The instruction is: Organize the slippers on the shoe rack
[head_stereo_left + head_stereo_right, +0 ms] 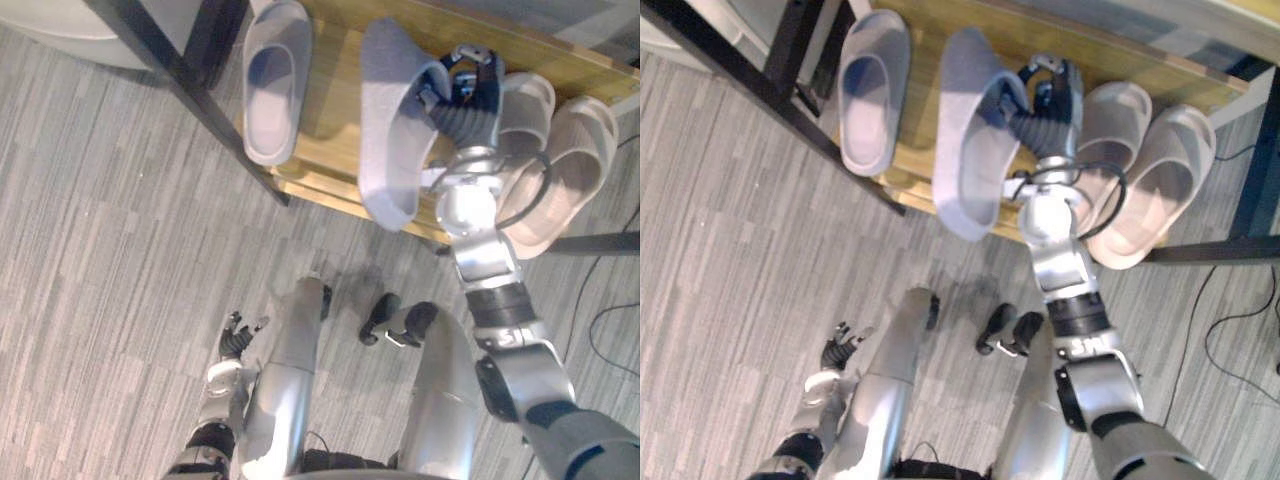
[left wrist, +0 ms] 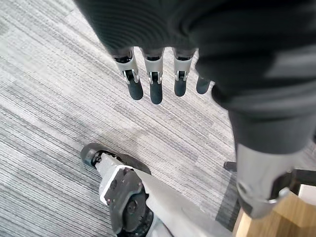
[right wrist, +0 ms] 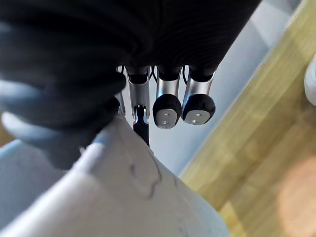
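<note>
The right hand [image 1: 470, 90], fingers [image 3: 167, 101] seemingly clamped on a grey slipper [image 1: 392, 130], holds it above the shoe rack [image 1: 335, 90] to pair beside its mate [image 1: 272, 85]; the left hand [image 1: 236, 338] hangs, fingers apart.

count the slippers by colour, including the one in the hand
grey slippers: 2 (shelf grey slipper, held grey slipper in the right hand)
beige slippers: 2 (inner beige slipper, outer beige slipper)
total: 4
</note>
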Controlling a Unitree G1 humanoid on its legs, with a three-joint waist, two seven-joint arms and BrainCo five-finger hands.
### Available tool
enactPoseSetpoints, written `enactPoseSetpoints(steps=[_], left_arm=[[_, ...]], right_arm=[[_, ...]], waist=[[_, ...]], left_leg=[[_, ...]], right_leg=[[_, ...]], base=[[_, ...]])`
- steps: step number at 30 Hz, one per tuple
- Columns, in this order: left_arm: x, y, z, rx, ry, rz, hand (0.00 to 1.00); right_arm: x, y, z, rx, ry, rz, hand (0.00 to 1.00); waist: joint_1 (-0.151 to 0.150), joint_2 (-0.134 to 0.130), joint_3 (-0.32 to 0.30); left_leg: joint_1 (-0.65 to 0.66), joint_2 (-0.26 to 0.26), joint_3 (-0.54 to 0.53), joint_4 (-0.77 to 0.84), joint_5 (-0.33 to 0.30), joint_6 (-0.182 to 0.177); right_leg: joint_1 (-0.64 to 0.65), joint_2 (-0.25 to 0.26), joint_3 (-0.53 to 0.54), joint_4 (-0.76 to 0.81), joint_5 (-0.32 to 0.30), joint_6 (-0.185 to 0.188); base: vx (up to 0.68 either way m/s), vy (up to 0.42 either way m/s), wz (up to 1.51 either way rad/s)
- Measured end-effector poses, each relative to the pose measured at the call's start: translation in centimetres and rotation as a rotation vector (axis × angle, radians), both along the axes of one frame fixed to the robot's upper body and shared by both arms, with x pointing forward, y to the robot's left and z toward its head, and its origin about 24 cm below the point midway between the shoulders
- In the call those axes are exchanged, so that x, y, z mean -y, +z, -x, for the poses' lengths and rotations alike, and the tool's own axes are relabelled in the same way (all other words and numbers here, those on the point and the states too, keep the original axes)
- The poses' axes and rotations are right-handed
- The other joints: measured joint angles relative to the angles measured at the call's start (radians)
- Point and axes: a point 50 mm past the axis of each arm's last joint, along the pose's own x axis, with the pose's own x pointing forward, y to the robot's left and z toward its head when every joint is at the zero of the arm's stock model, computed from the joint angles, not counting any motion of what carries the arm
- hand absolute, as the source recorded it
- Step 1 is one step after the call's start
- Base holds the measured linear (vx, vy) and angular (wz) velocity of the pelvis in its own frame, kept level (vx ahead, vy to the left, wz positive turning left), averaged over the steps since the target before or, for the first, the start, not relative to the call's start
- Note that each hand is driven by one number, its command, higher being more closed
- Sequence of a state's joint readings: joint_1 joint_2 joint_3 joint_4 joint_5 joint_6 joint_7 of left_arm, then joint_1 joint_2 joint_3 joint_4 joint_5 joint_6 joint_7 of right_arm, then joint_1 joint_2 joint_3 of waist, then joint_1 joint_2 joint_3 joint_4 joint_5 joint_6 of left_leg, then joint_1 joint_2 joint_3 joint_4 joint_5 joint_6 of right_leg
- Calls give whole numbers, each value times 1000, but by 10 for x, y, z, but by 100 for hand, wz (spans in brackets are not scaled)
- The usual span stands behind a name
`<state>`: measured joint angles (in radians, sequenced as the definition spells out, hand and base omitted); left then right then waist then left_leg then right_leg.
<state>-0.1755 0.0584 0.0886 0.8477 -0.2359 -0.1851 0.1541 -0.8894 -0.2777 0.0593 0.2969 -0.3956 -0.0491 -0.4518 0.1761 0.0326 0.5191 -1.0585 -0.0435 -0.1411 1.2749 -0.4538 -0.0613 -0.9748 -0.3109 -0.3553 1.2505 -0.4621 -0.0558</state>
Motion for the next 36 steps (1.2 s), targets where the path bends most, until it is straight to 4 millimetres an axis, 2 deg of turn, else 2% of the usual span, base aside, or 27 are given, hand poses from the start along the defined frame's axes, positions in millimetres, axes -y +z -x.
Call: enactPoseSetpoints(steps=[8,9,13,18,27,31,36], left_arm=[[3,2,-2,3,-14,-19,0],[3,2,-3,4,-16,-19,0],[3,2,-4,2,-19,-24,0],[4,4,-6,7,-12,-33,0],[4,5,-8,11,-12,-33,0],[3,4,-7,7,-4,-32,0],[1,4,-6,7,4,-31,0]], right_arm=[[-12,2,-25,-101,-41,102,100],[-13,2,-26,-100,-41,106,0],[-23,5,-33,-124,-46,159,0],[-22,-3,-38,-171,-73,169,0],[-29,-12,-39,-207,-20,19,0],[-35,-29,-36,-247,20,-47,0],[-29,-46,-33,-288,28,-159,0]], waist=[[25,0,0],[27,0,-1],[32,-8,-6],[52,-19,-15],[51,-20,-17],[51,-36,-41],[48,-53,-56]], left_leg=[[-49,-5,-8,25,2,-7],[-50,-10,-10,25,3,-9],[-60,-17,-20,25,7,-17],[-59,-19,-26,23,10,-22],[-31,-18,-24,6,16,-31],[1,-7,-20,-19,19,-34],[43,2,-11,-48,19,-34]], right_leg=[[-41,-11,-11,31,-11,-8],[-41,-16,-13,35,-14,-9],[-42,-23,-25,38,-20,-14],[-42,-24,-29,41,-23,-19],[-22,-22,-27,33,-23,-20],[3,-11,-26,9,-22,-21],[37,0,-22,-19,-18,-26]], base=[[-10,-6,4],[-27,-1,12],[-30,1,10],[-11,-4,3],[0,0,0],[-11,0,-5],[2,8,-4]])
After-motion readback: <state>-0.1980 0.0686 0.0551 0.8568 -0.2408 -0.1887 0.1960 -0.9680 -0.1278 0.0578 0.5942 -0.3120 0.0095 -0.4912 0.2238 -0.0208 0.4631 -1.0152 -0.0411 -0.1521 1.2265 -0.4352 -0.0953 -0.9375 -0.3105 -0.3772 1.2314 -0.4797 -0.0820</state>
